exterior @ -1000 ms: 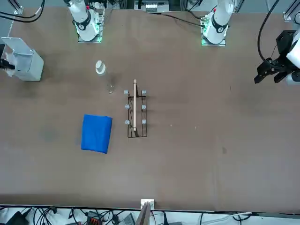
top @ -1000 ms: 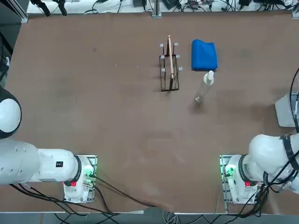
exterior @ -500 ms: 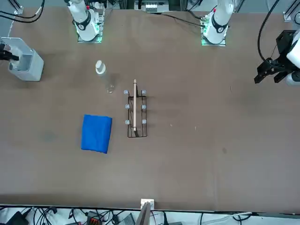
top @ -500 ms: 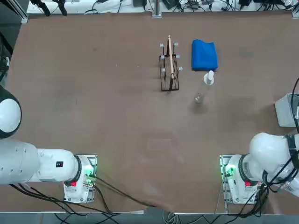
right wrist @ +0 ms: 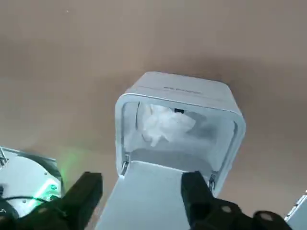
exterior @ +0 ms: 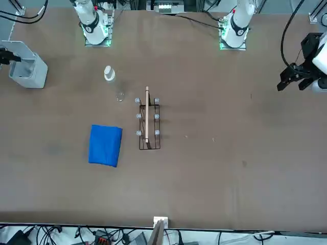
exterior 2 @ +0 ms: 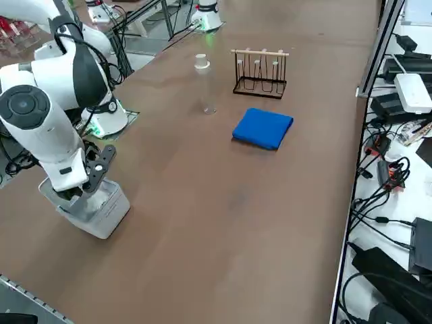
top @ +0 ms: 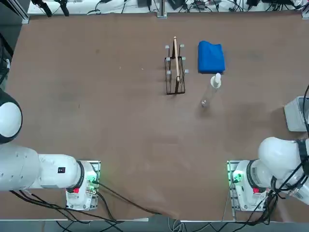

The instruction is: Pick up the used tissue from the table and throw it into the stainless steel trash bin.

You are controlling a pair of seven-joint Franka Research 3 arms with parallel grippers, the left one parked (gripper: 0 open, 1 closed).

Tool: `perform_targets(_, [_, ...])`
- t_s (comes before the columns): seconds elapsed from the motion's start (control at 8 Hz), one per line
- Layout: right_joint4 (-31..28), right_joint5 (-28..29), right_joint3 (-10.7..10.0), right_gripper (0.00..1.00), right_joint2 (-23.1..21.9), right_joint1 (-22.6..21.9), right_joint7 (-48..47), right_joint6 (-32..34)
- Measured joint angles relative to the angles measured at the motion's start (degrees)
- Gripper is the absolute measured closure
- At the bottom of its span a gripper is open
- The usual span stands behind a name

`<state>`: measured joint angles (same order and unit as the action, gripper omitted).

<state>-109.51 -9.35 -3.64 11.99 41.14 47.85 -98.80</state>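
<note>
With the used tissue (right wrist: 165,125) inside the trash bin (right wrist: 180,86), the disposal looks complete; the right gripper (right wrist: 142,186), released, need only withdraw clear of the rim.

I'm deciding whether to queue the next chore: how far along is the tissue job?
Done, by the look of it: the used tissue lies crumpled inside the trash bin, whose lid is open. In hand: nothing; the right gripper is over the bin with its jaws apart and nothing between them. Left: probably only moving the arm clear, as it is over the bin.
</note>
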Motion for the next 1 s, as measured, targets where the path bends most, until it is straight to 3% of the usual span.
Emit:
perform_targets(0.38, [6.4, 3.5, 3.2, 0.00, -2.0, -3.2, 0.9, 4.9])
perform_targets(0.62, [12.8, 5.2, 5.8, 0.00, -3.5, -10.1, -0.8, 6.8])
perform_targets(1.0, [21.2, 5.6, 6.5, 0.00, -3.9, -23.6, -15.7, 7.2])
